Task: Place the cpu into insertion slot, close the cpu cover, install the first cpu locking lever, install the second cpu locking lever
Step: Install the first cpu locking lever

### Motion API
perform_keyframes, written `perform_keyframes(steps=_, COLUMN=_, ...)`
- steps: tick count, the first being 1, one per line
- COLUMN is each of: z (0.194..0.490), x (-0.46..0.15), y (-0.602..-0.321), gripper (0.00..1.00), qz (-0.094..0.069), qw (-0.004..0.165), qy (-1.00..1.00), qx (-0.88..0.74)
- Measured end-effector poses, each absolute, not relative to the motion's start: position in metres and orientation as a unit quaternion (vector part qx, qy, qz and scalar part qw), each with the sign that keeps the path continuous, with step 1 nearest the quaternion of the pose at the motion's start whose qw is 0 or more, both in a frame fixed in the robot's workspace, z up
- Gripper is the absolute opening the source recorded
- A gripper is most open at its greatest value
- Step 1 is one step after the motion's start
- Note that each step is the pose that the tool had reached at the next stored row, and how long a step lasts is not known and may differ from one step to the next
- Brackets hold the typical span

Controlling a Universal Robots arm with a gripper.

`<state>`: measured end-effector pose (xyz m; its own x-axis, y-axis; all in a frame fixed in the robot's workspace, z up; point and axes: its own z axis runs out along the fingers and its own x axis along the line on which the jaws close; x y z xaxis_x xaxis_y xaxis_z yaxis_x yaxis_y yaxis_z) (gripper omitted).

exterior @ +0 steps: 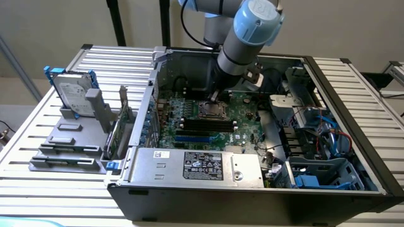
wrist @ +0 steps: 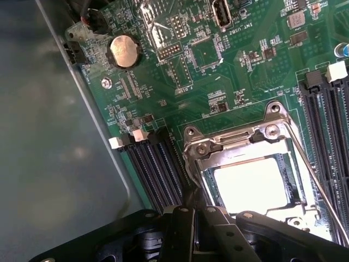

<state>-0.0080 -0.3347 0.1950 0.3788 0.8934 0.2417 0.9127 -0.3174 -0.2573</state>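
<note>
One pincer (wrist: 191,229) hung low over the near edge of the insertion slot (wrist: 248,174); it was clenched. The cpu (wrist: 251,185) lay seated inside, the cpu cover (wrist: 240,144) down around it, memory slots (wrist: 155,166) crowding just beside.

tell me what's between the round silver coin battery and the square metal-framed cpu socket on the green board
In the wrist view, bare green board with small chips and printed traces lies between the round silver coin battery and the square metal-framed cpu socket; black memory slots flank the socket.
</note>
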Motion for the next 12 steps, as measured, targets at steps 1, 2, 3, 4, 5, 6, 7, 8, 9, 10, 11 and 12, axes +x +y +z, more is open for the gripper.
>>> perform_keyframes(steps=1, z=0.196, x=-0.008, y=-0.335, gripper=0.11, qz=-0.027, qw=0.177, qy=-0.557, qx=-0.811)
perform_keyframes(steps=2, z=0.197, x=-0.008, y=-0.335, gripper=0.11, qz=-0.027, qw=0.177, qy=-0.557, qx=-0.811)
perform_keyframes(steps=3, z=0.198, x=-0.009, y=-0.336, gripper=0.11, qz=-0.027, qw=0.177, qy=-0.557, qx=-0.811)
perform_keyframes(steps=4, z=0.199, x=-0.010, y=-0.337, gripper=0.11, qz=-0.027, qw=0.177, qy=-0.557, qx=-0.811)
perform_keyframes(steps=5, z=0.200, x=-0.011, y=-0.337, gripper=0.11, qz=-0.027, qw=0.177, qy=-0.557, qx=-0.811)
perform_keyframes(steps=6, z=0.201, x=-0.014, y=-0.338, gripper=0.11, qz=-0.027, qw=0.177, qy=-0.557, qx=-0.811)
perform_keyframes(steps=7, z=0.201, x=-0.017, y=-0.338, gripper=0.11, qz=-0.027, qw=0.177, qy=-0.557, qx=-0.811)
perform_keyframes(steps=8, z=0.202, x=-0.020, y=-0.339, gripper=0.11, qz=-0.027, qw=0.177, qy=-0.557, qx=-0.811)
perform_keyframes(steps=9, z=0.202, x=-0.024, y=-0.339, gripper=0.11, qz=-0.027, qw=0.178, qy=-0.557, qx=-0.811)
perform_keyframes(steps=10, z=0.203, x=-0.025, y=-0.339, gripper=0.11, qz=-0.028, qw=0.178, qy=-0.557, qx=-0.811)
perform_keyframes(steps=11, z=0.203, x=-0.026, y=-0.339, gripper=0.11, qz=-0.028, qw=0.178, qy=-0.557, qx=-0.811)
perform_keyframes(steps=12, z=0.203, x=-0.026, y=-0.339, gripper=0.11, qz=-0.028, qw=0.178, qy=-0.557, qx=-0.811)
